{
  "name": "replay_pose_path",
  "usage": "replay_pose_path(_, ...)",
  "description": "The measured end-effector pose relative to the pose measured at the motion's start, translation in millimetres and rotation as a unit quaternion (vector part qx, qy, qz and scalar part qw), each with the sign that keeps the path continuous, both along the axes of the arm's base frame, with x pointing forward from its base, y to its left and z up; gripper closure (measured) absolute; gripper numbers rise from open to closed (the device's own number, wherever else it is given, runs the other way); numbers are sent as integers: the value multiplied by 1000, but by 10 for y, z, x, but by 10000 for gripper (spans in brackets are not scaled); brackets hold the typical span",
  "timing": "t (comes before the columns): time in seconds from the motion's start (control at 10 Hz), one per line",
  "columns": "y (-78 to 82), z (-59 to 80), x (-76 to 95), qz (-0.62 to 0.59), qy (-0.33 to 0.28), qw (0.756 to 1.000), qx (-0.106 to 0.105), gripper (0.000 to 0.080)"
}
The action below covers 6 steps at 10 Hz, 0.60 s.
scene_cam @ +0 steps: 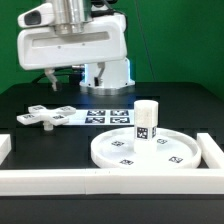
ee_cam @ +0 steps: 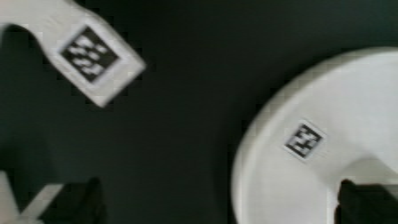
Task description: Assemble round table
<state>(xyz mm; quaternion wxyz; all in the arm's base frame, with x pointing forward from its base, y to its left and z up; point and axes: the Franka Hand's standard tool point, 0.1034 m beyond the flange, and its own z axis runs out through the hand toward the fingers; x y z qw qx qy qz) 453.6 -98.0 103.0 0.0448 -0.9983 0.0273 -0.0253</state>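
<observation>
- Front edge: white border wall (scene_cam: pixel 60 180), at six o'clock of the exterior view. Its side pieces run out of frame at three and nine o'clock.
- On the black counter (scene_cam: pixel 30 100), just behind the wall: the round disc (scene_cam: pixel 160 158) lies flat at about five o'clock.
- The post (scene_cam: pixel 146 120) stands upright on the disc, at its centre, and hides the strip of disc behind it.
- Tags (scene_cam: pixel 143 128) on the post and disc are black-and-white square patterns. No letters or brand are legible, and the codes are too small to make out.
- Further back, near centre: the marker board (scene_cam: pixel 100 117) lies flat, with one corner hidden by the post.
- At nine o'clock: the cross-shaped foot (scene_cam: pixel 45 117) lies flat, just beside the marker board and well apart from the disc.
- At twelve o'clock: the arm base (scene_cam: pixel 105 72) is half hidden behind the white wrist housing, which is cropped at the frame's top. The fingers are hard to pick out here.
- Wrist view, blurred: one tagged arm of the foot and a tagged arc of the disc's rim, both cut off.
- The pincer (ee_cam: pixel 205 205) hangs spread wide. Its dark fingers (ee_cam: pixel 54 200) are set far apart, with bare counter and part of the disc's rim between them.
</observation>
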Motion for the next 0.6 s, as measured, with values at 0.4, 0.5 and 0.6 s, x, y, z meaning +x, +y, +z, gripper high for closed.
replay_pose_path(0.4,-55,-16,-26,-1,1,1000,-1,150)
replay_pose_path(0.5,-55,-19,-27,-1,2,1000,-1,150)
replay_pose_path(0.6,-70,-23,-33,-2,2,1000,-1,150)
